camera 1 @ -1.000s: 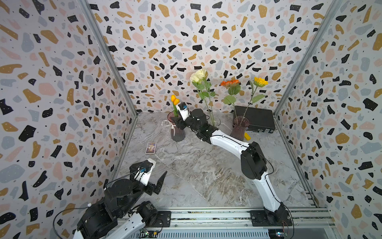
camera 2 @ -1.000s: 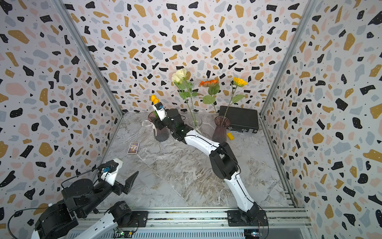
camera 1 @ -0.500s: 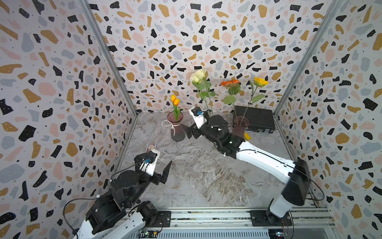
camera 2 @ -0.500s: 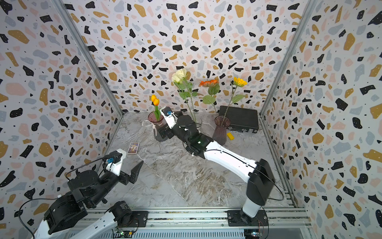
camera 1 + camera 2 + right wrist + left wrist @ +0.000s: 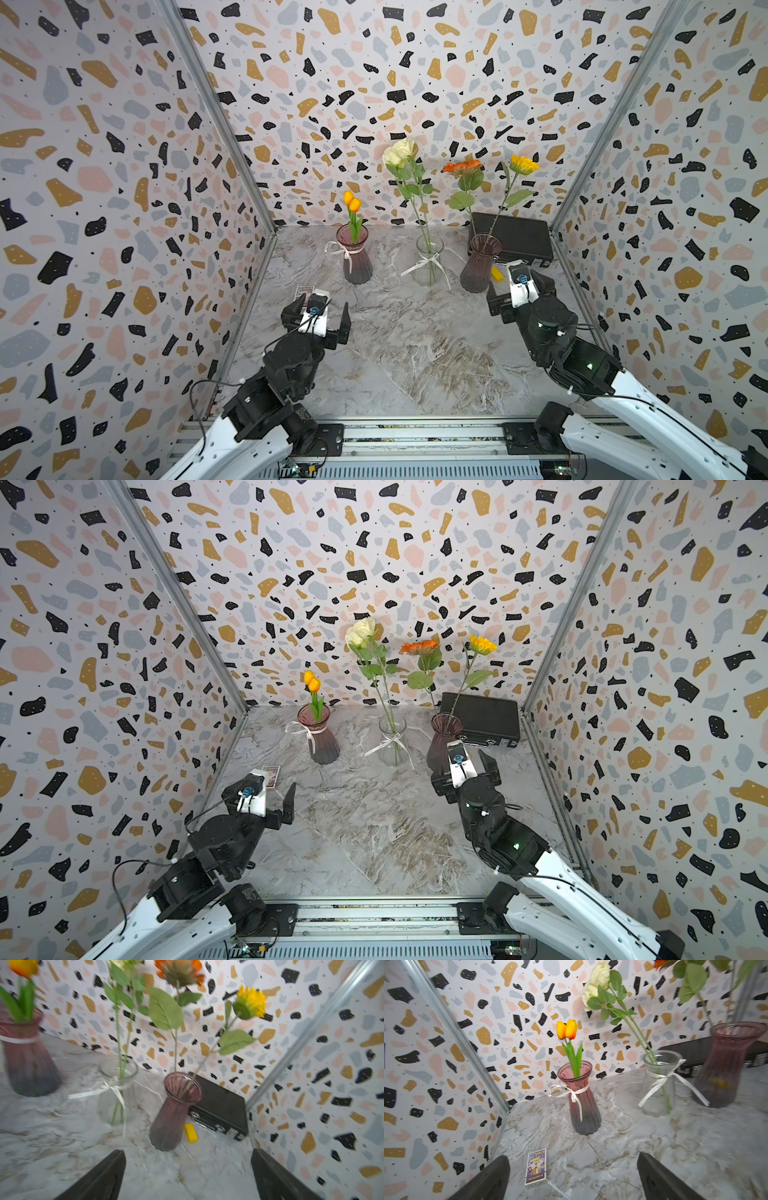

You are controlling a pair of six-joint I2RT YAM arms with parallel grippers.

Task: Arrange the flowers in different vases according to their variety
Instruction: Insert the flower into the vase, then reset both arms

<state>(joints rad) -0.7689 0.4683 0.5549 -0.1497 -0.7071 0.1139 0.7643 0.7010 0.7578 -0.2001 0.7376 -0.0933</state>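
**Both top views:** A clear glass vase with white ribbon (image 5: 429, 266) stands upright at the back of the marbled surface (image 5: 407, 353) and holds two cream-white roses (image 5: 399, 151). Left of it, a ribbed pink-red glass vase (image 5: 356, 259) holds two orange tulips (image 5: 352, 202). Right of it, a ribbed purple-brown glass vase (image 5: 478, 266) holds an orange daisy-like bloom (image 5: 461, 167) and a yellow daisy-like bloom (image 5: 523, 165). The left pincer (image 5: 321, 306) and right pincer (image 5: 519, 289) hover well in front of the clear vase.

**Left wrist view:** The fingers (image 5: 483, 1180) are spread wide and grip nothing. A small printed card box (image 5: 535, 1167) lies well apart from the clear vase.

**Right wrist view (blurred):** The jaws are fully apart and empty. A yellow block (image 5: 191, 1132) lies beyond the purple-brown vase from the clear vase, before a black flat case (image 5: 220, 1103).
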